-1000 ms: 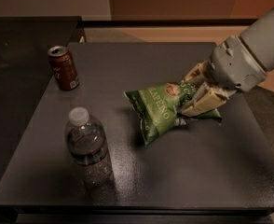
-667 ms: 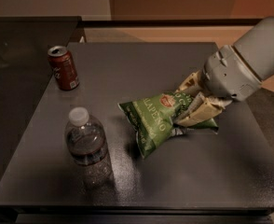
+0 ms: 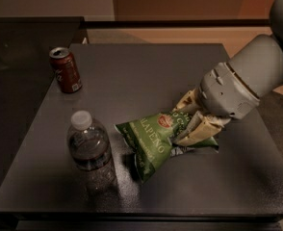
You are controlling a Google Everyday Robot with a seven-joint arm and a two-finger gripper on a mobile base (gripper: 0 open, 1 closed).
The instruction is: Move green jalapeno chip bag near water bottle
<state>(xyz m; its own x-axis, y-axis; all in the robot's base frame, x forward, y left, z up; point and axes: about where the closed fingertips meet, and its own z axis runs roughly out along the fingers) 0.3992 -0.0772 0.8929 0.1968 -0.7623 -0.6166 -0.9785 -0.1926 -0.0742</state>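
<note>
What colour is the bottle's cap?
The water bottle cap is white, camera view; the gripper grips the chip bag nearby.

Chip bag (image 3: 152,142) in tool (image 3: 188,121), near bottle (image 3: 89,150)

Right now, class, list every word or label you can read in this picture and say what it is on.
"JALAPENO": white, on the green jalapeno chip bag, held in the gripper.
Its red logo, the water bottle label and the soda can print: too blurred to read.
</note>
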